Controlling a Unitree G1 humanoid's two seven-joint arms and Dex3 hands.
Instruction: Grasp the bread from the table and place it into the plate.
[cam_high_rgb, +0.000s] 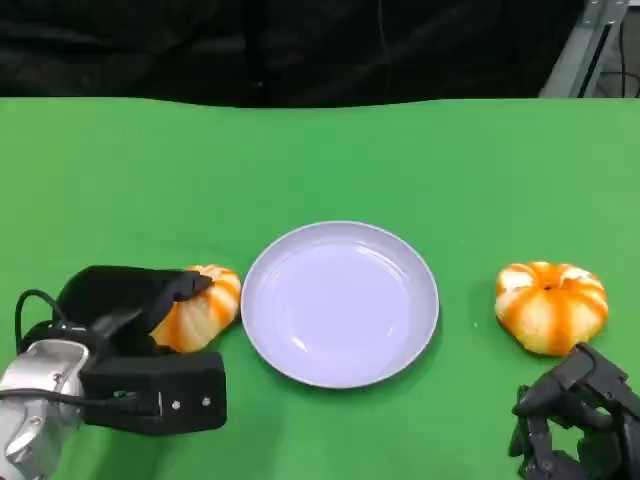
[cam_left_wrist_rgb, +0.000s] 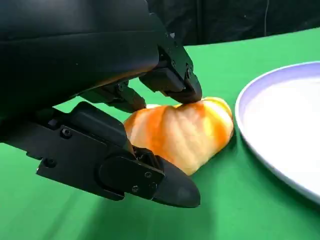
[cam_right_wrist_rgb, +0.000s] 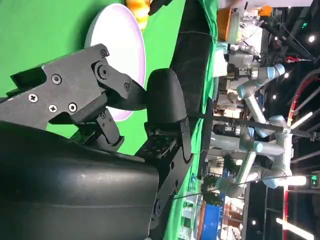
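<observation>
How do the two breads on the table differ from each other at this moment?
The left bread sits close beside the plate, with the left hand closing around it; the right bread lies farther from the plate, untouched, with the right hand nearby. The left bread is partly hidden, the right bread fully visible. Both are orange with white stripes.

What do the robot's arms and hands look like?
The left hand is black, with chunky, boxy parts and small silver screws. A shiny silver forearm sits behind it, with a thin black cable looping out. The right hand is black too, built from angular plates.
</observation>
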